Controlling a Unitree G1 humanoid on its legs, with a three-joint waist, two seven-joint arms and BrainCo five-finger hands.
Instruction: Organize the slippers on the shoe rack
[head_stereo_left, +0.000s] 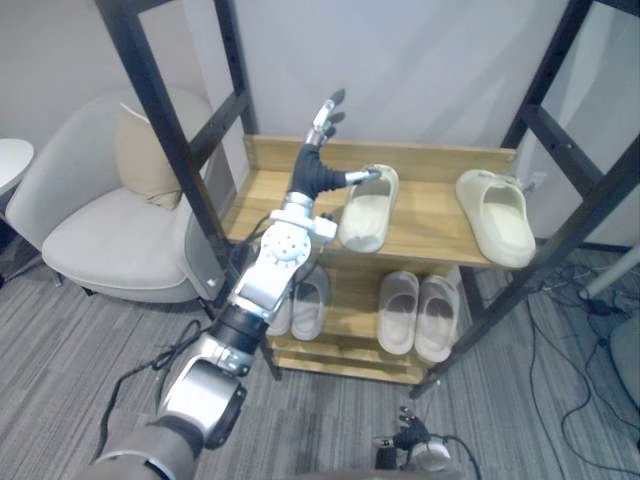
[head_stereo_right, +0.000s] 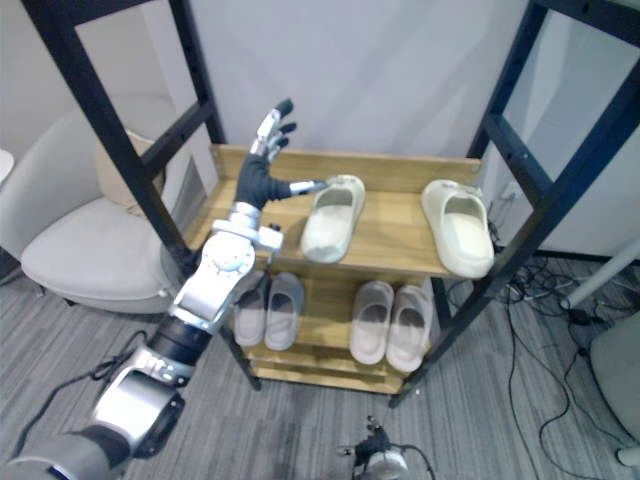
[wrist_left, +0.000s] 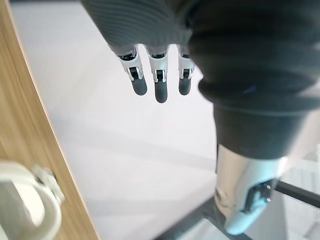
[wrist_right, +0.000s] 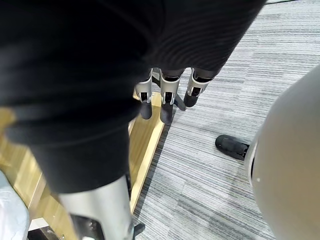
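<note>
DESK: As the frame stands, where are the slippers?

PHOTOGRAPHER: All are on the light wooden shoe rack (head_stereo_left: 425, 210) with black metal posts. Two thick cream foam slippers lie well apart on its top shelf. The centre cream slipper (head_stereo_left: 367, 208) sits mid-frame and the right cream slipper (head_stereo_left: 497, 215) lies at the shelf's right end, both with toes toward the white wall. On the shelf below, a pale grey pair (head_stereo_left: 308, 305) lies partly behind the robot's arm. A beige pair (head_stereo_left: 398, 308) lies side by side to its right.

DESK: And the hands?

PHOTOGRAPHER: The left hand (head_stereo_left: 318, 165) is raised over the top shelf, left of centre in the frame. Its fingers are straight and spread toward the wall, and it grips nothing. Its thumb reaches sideways to the toe end of the centre cream slipper; whether it touches, I cannot tell. The right hand (wrist_right: 167, 100) appears in its own wrist view, hanging low beside the shoe rack's wooden base. Its fingers are straight and point down at the grey striped carpet (wrist_right: 225, 75), and it holds nothing.

DESK: Anything else?

PHOTOGRAPHER: A white upholstered armchair (head_stereo_left: 100, 235) stands at the left of the frame. A beige cushion (head_stereo_left: 145, 155) rests against its back.
</note>
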